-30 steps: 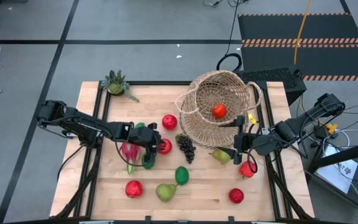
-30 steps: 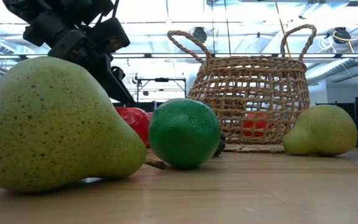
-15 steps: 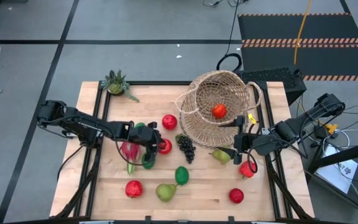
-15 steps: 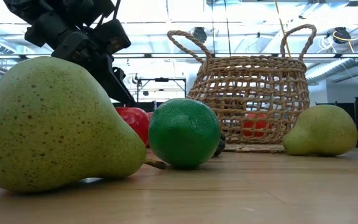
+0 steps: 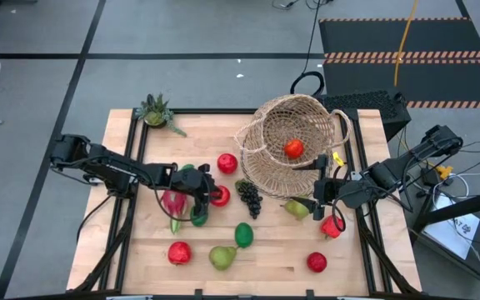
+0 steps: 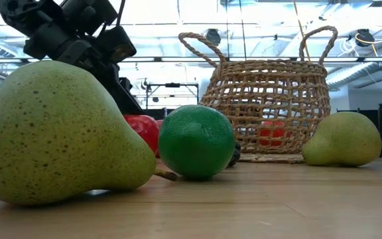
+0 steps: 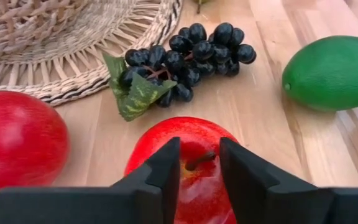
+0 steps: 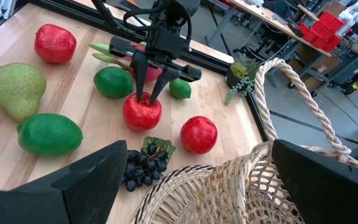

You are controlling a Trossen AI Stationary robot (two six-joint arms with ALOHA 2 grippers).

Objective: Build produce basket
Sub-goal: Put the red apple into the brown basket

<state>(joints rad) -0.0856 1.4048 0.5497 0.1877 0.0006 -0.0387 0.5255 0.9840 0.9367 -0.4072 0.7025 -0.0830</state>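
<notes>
Left wrist view: the left gripper (image 7: 197, 163) is being narrowed around the stem of a red apple (image 7: 188, 163) lying near the basket (image 5: 294, 146), beside the grapes (image 7: 185, 56). A firm pinch and a lift into the basket are judged to be needed next; the right gripper (image 5: 317, 193) is being held wide apart just beside the basket.

Tan woven basket (image 5: 294, 142), red apples (image 5: 227, 163), dark purple grapes (image 7: 188, 53) with green leaf, bright green lime (image 6: 196, 141), speckled yellow-green pear (image 6: 55, 133), pale wood table (image 5: 273, 254).

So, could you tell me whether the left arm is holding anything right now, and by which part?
The left gripper is closing on the red apple at its stem; no firm hold yet.
</notes>
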